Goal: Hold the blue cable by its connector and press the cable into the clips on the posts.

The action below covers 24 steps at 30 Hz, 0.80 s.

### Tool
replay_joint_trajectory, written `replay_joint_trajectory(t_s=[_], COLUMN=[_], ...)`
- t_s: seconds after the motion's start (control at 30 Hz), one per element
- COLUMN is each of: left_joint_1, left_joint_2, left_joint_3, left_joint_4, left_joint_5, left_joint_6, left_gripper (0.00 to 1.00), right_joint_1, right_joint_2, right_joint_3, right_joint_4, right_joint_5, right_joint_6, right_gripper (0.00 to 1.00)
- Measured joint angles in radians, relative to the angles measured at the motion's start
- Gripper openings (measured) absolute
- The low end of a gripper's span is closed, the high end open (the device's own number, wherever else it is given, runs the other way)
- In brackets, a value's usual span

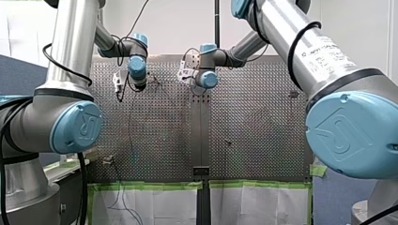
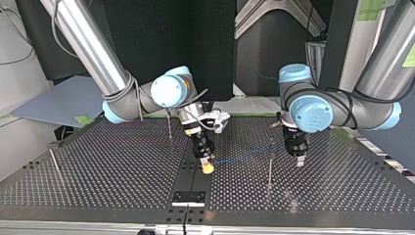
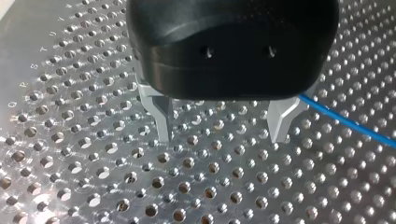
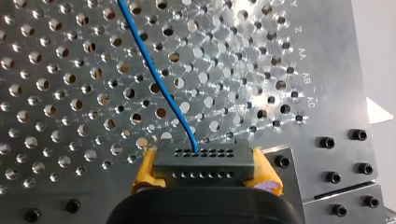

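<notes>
R hand (image 4: 206, 179) clamps connector (image 4: 203, 161) so blue cable (image 4: 156, 77) trails free toward post (image 2: 269, 164). L hand (image 3: 223, 126) spread wide, empty, beside cable, prob. for pressing.

Item: my left gripper (image 3: 222, 139), black housing, two metal fingers (image 3: 162, 122) spread apart over the perforated table (image 3: 84, 163), bare holes showing between them. Item: blue cable (image 3: 348, 123), one thin strand lying across the holes just beside one finger.

Mid-table a thin post (image 2: 269, 164) and the low blue cable (image 4: 176, 105) bar passage; two other posts (image 2: 169, 126) stand well apart.
</notes>
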Motion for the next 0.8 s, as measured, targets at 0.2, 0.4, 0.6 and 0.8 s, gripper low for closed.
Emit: replay_joint_trajectory(t_s=[0.2,0.4,0.6,0.8], left_joint_1=[-0.016,-0.022,-0.024,-0.020], left_joint_2=[0.008,0.013,0.046,0.094], left_joint_3=[-0.014,-0.062,-0.119,-0.137], left_joint_4=[-0.044,-0.028,-0.007,-0.008], left_joint_5=[0.052,0.074,0.072,0.073], left_joint_6=[-0.053,-0.108,-0.168,-0.202], left_gripper=[1.00,1.00,1.00,1.00], right_joint_1=[0.005,0.007,0.008,0.007], right_joint_2=[0.000,0.000,-0.001,-0.002], right_joint_3=[0.000,0.000,-0.003,-0.006], right_joint_4=[0.002,0.002,0.002,0.002], right_joint_5=[0.000,0.000,0.000,0.000], right_joint_6=[0.000,-0.002,-0.004,-0.005], right_gripper=[0.00,0.00,0.00,0.00])
